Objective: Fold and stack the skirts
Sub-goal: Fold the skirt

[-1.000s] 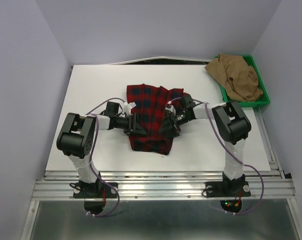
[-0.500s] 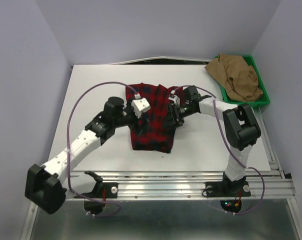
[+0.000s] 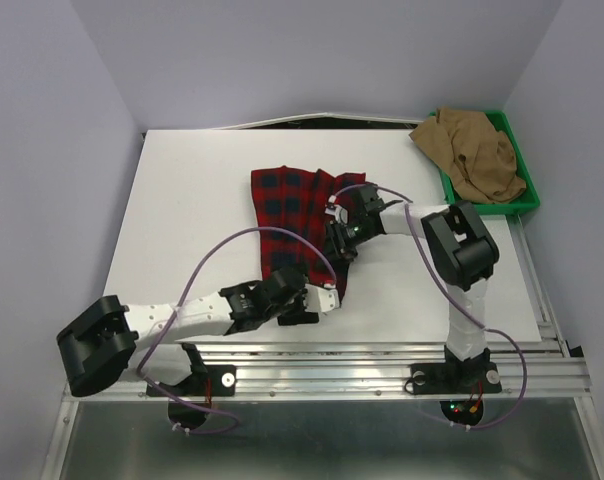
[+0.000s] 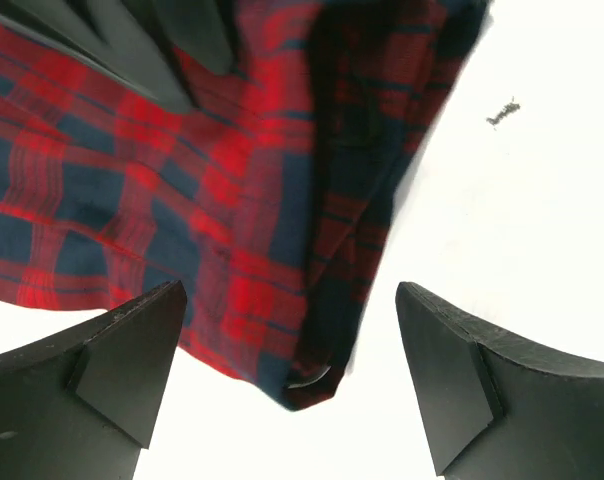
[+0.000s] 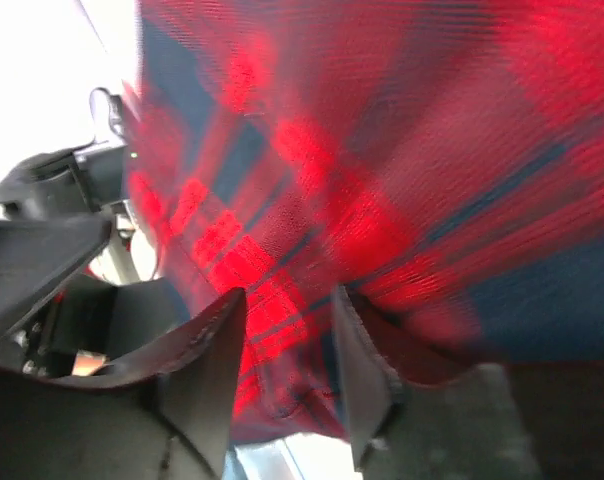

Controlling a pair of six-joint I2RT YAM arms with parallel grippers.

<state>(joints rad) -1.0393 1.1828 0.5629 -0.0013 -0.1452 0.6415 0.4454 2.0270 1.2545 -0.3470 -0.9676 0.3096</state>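
Your left gripper [image 4: 290, 295] gapes wide around the near corner of the red plaid skirt [image 3: 287, 205], holding nothing. Your right gripper [image 5: 287, 310] is closing on the skirt's right edge. The tan skirt [image 3: 477, 155] lies heaped in the green tray [image 3: 523, 205].

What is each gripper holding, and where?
The right gripper holds nothing yet, still closing on the plaid skirt at its right edge; the left gripper is open by the near corner, gripping nothing.

this looks like a robotics lab test cell: a plain white flat surface [image 3: 182, 200] is boxed in by bare pale lilac wall panels [image 3: 52, 150]. the left black-and-white robot arm [image 3: 172, 318] and the right black-and-white robot arm [image 3: 462, 245] are bolted to a ribbed aluminium rail [image 3: 322, 378] at its near edge, with thin purple cables [image 3: 244, 232] looping off them.
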